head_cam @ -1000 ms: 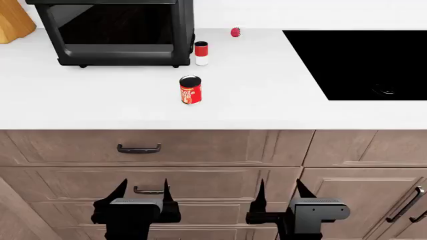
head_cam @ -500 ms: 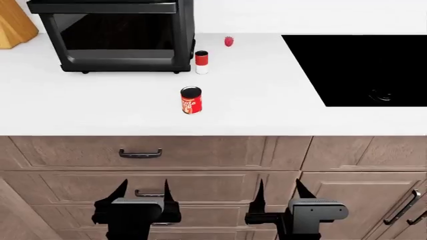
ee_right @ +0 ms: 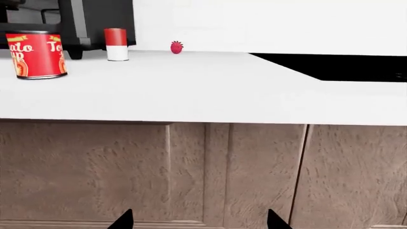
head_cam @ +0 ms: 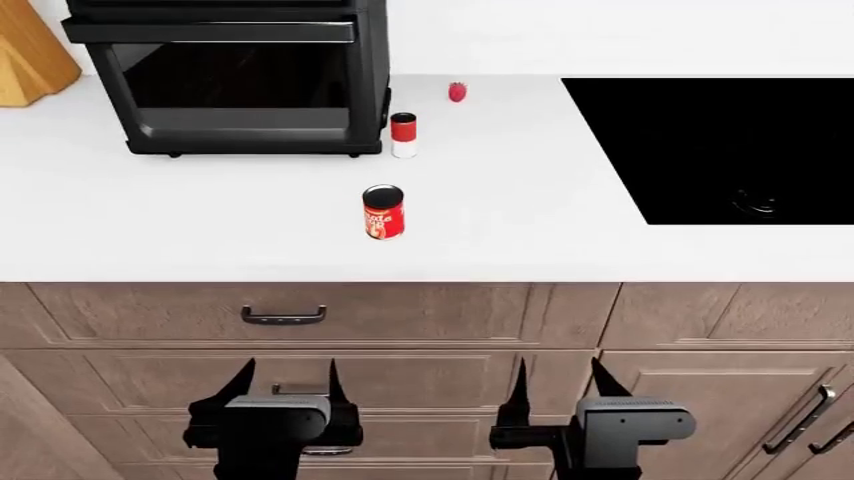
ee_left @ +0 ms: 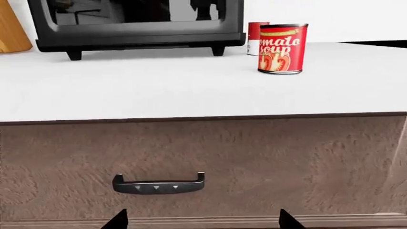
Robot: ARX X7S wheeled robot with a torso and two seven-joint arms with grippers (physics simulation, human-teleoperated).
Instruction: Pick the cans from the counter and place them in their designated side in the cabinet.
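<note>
The white surface [head_cam: 561, 240] spans the head view, with a black oven [head_cam: 240, 80] at 11 o'clock and a black cooktop [head_cam: 721, 140] set in at 2 o'clock. The soup can [head_cam: 383, 212], red with a yellow-white label and a black lid, stands upright in the open near the middle of the surface, at about 12 o'clock from the left hand [head_cam: 284, 385]. The slim can [head_cam: 403, 135], red over white with a dark top, stands upright just beside the oven's front right corner, at 12 o'clock from the soup can and apart from it. A small strawberry [head_cam: 458, 92] lies farther back, at 1 o'clock from the slim can. A tan wooden block [head_cam: 30, 55] sits at the far 10 o'clock edge, left of the oven. Both hands hang low in front of the brown drawers [head_cam: 307, 315], below the edge of the surface and well apart from the cans. The left hand has its two dark fingers spread wide with nothing between them, below a drawer handle [head_cam: 283, 316]. The right hand [head_cam: 557, 385] is likewise spread wide and holds nothing. In the left wrist view the soup can [ee_left: 282, 48] stands in front of the slim can [ee_left: 256, 38], partly covering it; in the right wrist view the soup can [ee_right: 36, 54], slim can [ee_right: 116, 44] and strawberry [ee_right: 177, 46] stand apart in a row.
</note>
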